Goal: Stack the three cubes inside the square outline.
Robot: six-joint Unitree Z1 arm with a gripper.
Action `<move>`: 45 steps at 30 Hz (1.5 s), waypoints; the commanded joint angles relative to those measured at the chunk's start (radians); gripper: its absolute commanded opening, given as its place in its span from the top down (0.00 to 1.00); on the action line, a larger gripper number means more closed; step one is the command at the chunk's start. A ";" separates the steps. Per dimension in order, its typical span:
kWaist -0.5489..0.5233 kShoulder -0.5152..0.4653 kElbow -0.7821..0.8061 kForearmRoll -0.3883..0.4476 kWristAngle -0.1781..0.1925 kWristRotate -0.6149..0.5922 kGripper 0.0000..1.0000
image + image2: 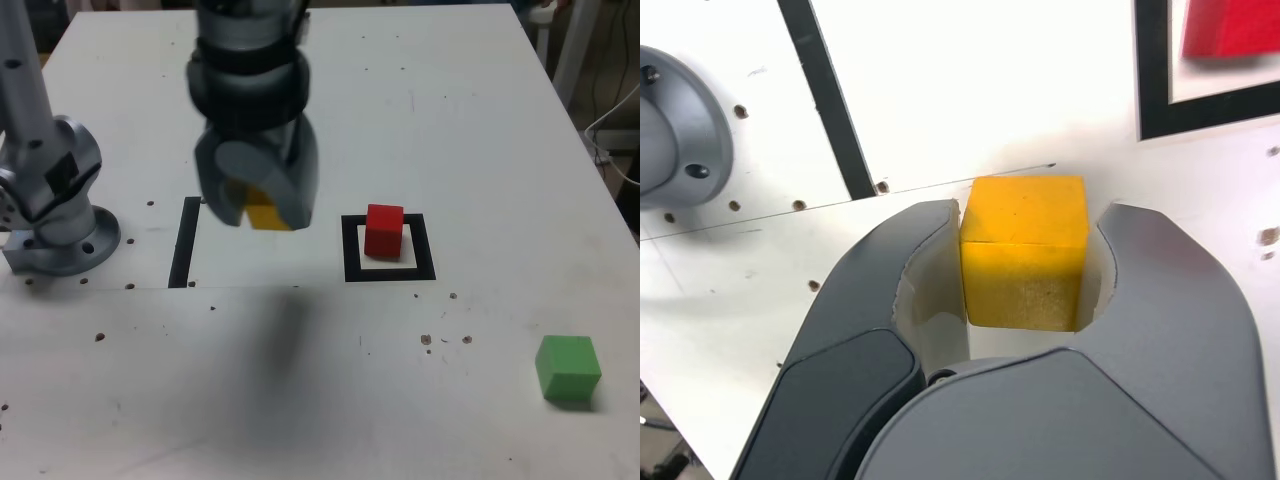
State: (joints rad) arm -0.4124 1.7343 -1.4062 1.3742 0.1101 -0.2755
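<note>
Between strip and outline, hand (258, 212) around yellow cube (1023, 250).

Small matte yellow cube (1023, 250) upright between grey pincer (1025, 260) jaws. Small matte red cube (383, 230) upright inside flat black square tape outline (389, 272), on its pale centre. Small matte green cube (568, 369) well apart, exterior view's right.
</note>
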 commanded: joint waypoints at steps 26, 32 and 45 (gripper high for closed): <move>0.326 0.216 -0.234 0.055 -0.058 0.231 0.67; 0.327 0.234 -0.252 0.050 -0.077 0.240 0.67; 0.365 0.283 -0.282 0.038 -0.114 0.281 0.67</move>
State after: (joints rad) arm -0.0528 2.0095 -1.6815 1.4141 -0.0008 0.0003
